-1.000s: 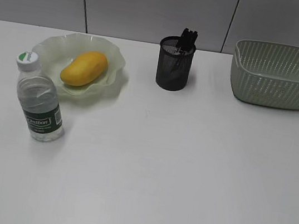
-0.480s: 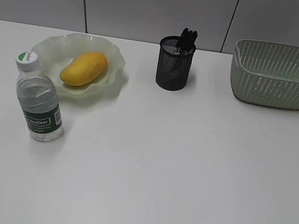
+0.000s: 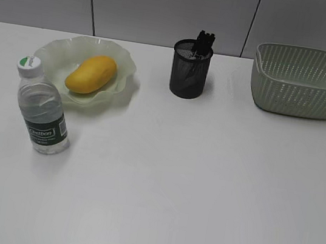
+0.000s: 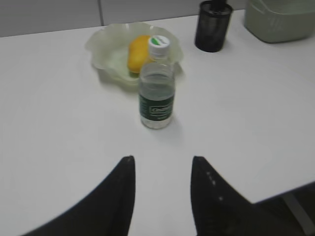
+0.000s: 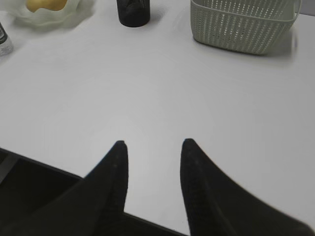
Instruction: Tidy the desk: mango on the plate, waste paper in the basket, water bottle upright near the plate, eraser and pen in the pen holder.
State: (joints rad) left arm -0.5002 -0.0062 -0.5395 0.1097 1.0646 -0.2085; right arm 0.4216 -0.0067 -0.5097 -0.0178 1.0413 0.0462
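Note:
The yellow-orange mango [image 3: 91, 74] lies on the pale green ruffled plate [image 3: 63, 52] at the back left of the white desk [image 3: 192, 175]. The water bottle [image 3: 41, 110] stands upright just in front of the plate. The black mesh pen holder [image 3: 190, 69] holds dark items that stick out of its top. The sage-green basket [image 3: 304, 82] stands at the back right; the waste paper is not visible. My left gripper [image 4: 162, 160] is open and empty, well short of the bottle [image 4: 156, 86]. My right gripper [image 5: 153, 143] is open and empty near the desk's front edge. Neither gripper shows in the exterior view.
A grey tiled wall [image 3: 168, 6] runs behind the desk. The left wrist view shows the desk's front edge [image 4: 290, 189]; the right wrist view shows its front edge [image 5: 44, 164]. The basket [image 5: 241, 24] and pen holder [image 5: 133, 12] sit far ahead of the right gripper.

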